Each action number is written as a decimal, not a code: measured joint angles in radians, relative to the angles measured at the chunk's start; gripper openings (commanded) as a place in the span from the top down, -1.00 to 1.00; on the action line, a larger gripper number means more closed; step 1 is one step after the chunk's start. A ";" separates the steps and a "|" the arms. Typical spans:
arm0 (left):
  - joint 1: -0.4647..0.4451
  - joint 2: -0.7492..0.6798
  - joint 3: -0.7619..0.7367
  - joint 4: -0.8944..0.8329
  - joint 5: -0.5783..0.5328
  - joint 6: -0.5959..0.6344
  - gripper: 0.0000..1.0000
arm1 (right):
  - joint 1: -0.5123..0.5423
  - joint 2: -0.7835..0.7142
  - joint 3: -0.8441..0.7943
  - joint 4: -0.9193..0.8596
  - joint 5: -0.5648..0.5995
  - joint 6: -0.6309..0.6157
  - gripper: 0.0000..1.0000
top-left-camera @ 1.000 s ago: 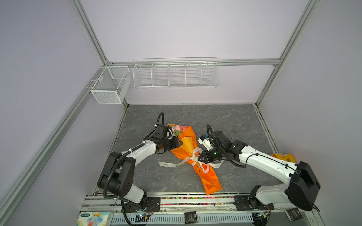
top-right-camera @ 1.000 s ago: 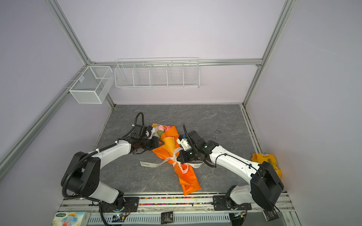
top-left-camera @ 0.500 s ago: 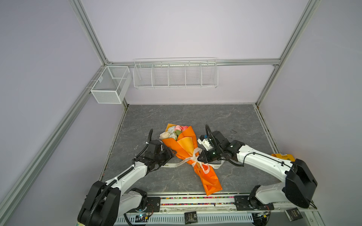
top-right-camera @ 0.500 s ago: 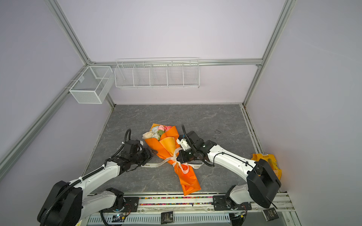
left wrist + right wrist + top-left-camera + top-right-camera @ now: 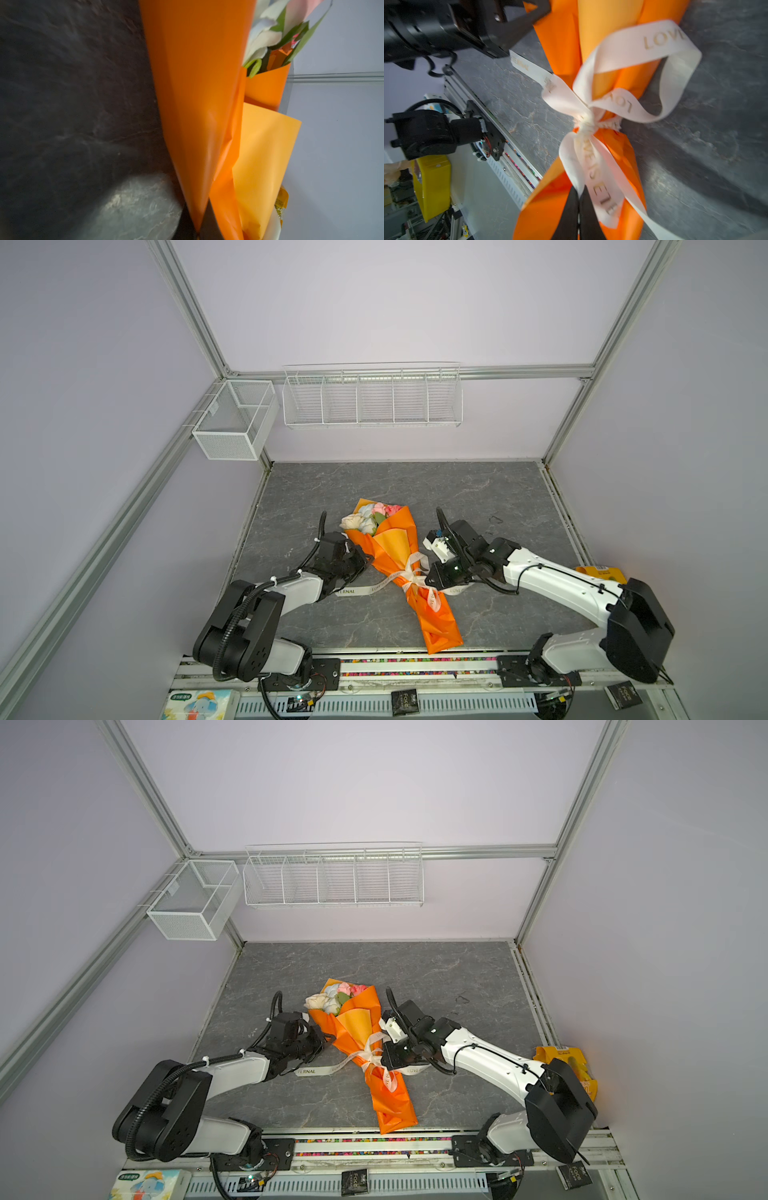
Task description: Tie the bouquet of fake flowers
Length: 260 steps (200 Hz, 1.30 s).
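Orange wrap (image 5: pixel 195 104) sits pinched in the closed left gripper (image 5: pixel 197 227). The right gripper (image 5: pixel 579 199), shut on some ribbon, points at the ribbon bow (image 5: pixel 588 122). Between them lies the bouquet of fake flowers (image 5: pixel 368 518). Best to hold the wrap steady and tug the tails gently.

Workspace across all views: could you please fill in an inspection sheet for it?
Surface: grey stone-look tabletop, no spills seen.
Job's things: bouquet of fake flowers lies in its orange wrap; cream ribbon is tied in a bow around it.
Clutter: yellow packet beyond the tabletop's right edge.
Claws: left claw shut at the wrap's edge; right claw shut just below the bow.
Cables: a black cable loops above each wrist.
Surroundings: wire rack and mesh bin on the walls.
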 measured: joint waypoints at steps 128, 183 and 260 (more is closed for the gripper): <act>0.104 0.136 0.134 -0.034 0.140 0.148 1.00 | -0.001 -0.030 0.042 -0.168 0.041 -0.122 0.66; 0.134 0.242 0.255 -0.023 0.221 0.233 1.00 | -0.017 -0.018 0.071 -0.164 0.060 -0.094 0.04; 0.080 0.460 0.589 -0.075 0.298 0.321 0.91 | -0.224 -0.078 -0.035 -0.026 0.119 0.063 -0.01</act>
